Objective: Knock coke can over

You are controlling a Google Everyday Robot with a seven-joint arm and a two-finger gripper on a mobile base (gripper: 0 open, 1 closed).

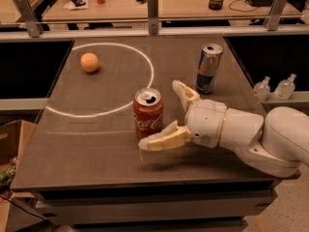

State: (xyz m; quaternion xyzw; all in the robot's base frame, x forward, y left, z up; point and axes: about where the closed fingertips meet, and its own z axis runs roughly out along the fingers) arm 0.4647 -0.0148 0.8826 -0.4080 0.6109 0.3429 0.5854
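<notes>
The coke can (148,113) is a short red can with white script and a silver top. It stands upright near the middle of the dark table (96,153). My gripper (161,115) reaches in from the right and is open. Its near finger (161,140) lies in front of the can at its base. Its far finger (183,94) points up just right of the can. The can stands at the gripper's open mouth, between the two fingers; I cannot tell whether a finger touches it.
A taller blue-and-silver can (208,67) stands upright behind the gripper at the back right. An orange ball (90,62) sits at the back left inside a white painted circle (145,83). Two small bottles (275,88) stand off the table's right side.
</notes>
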